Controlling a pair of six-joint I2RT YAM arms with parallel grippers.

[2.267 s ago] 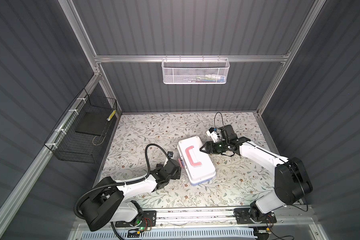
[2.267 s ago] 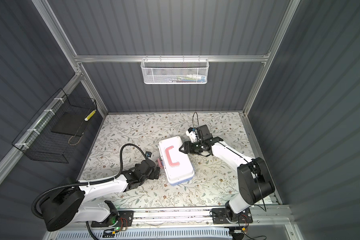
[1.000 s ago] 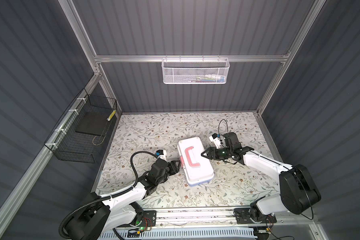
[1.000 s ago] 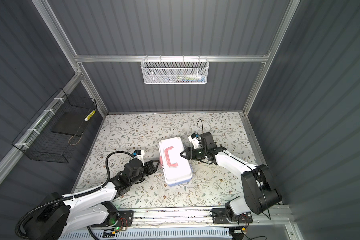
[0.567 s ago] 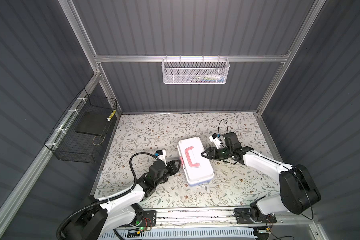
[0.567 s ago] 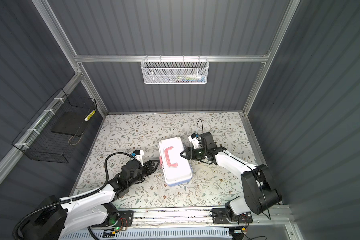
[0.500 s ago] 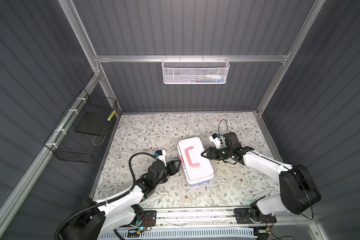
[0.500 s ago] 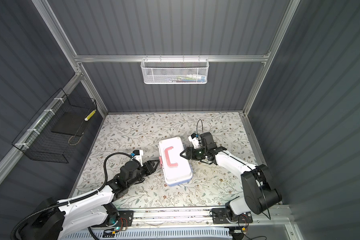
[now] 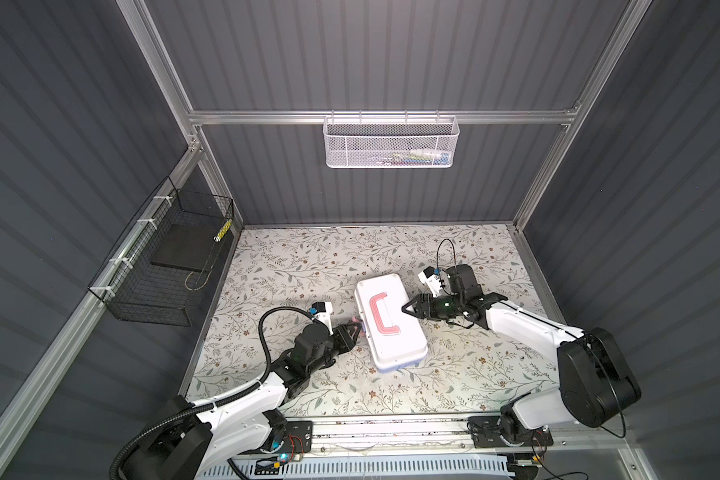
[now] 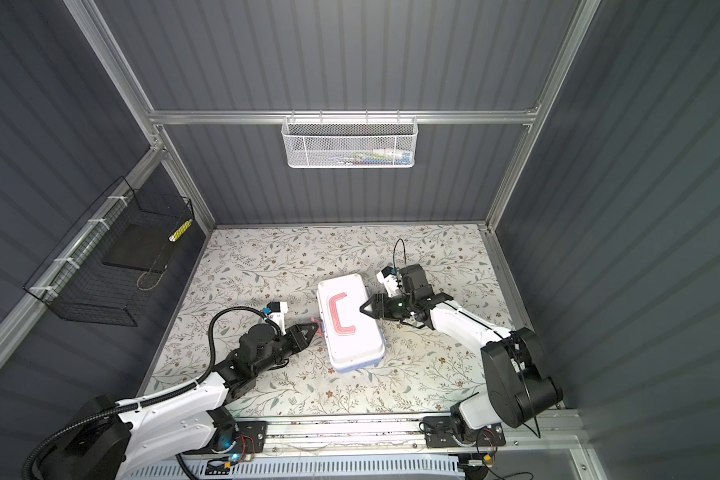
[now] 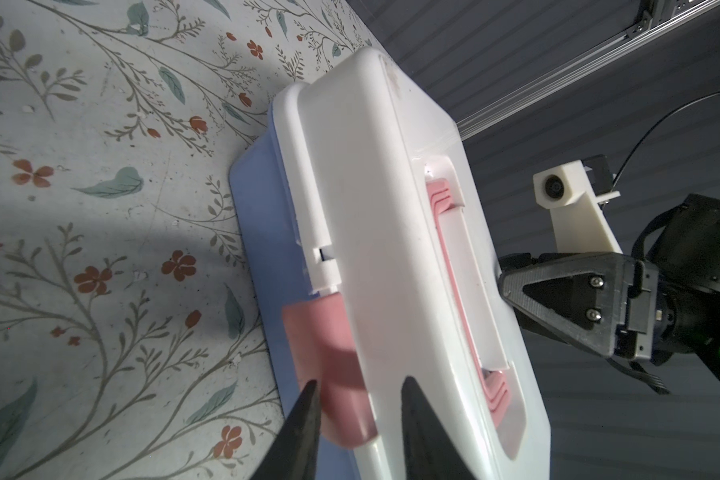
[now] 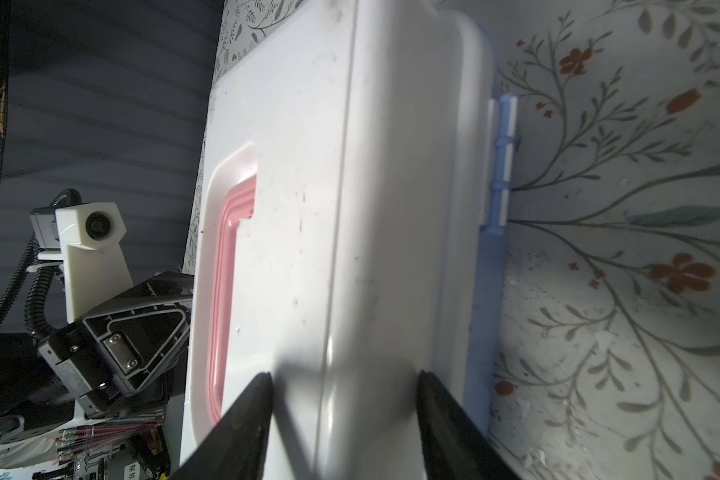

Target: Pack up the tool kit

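A: Left wrist view: left gripper (image 11: 358, 386) jaws straddle the pink latch (image 11: 329, 345) of the tool kit (image 11: 375, 208), one tip outside the latch, one in front of the lid's side wall. Clamped or gapped, can't tell.
B: Kit position?
A: Lid down, mid floral table (image 9: 308, 257) in both top views. Beyond it the right gripper (image 12: 341, 376) pinches the hinge-side lid edge. Farthest, the white mesh basket (image 9: 387, 145) hangs on the back rail.
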